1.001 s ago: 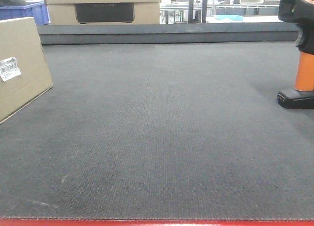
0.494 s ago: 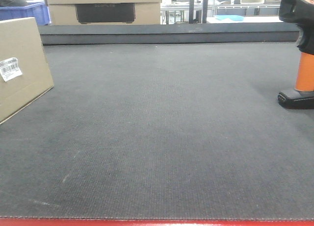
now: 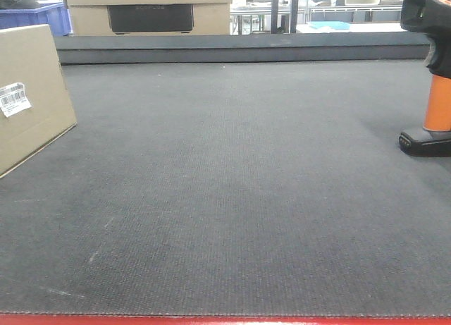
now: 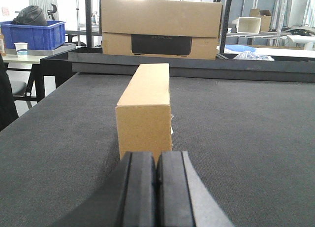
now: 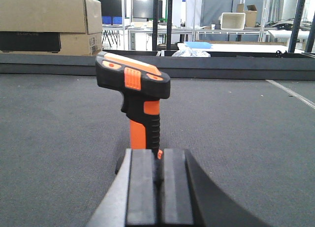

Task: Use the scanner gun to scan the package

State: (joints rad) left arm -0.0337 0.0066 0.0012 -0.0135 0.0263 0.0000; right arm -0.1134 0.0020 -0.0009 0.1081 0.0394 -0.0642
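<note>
The worktop (image 3: 232,191) is dark grey with a fine woven texture and a red strip along its near edge. The package (image 3: 28,92) at the left edge is plain tan cardboard with a white label (image 3: 14,98) printed with black bars. The scanner gun (image 5: 137,106) has a black head with orange insets, a bright orange handle with a black ribbed grip, and a black base. Both wrist views show black fingers (image 4: 140,187). Beyond the far edge sits a tan box with a dark panel (image 4: 160,27) and a blue bin (image 4: 33,34).

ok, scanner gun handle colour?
Bright orange handle with a black grip strip, on the scanner gun; clearest in the right wrist view.
</note>
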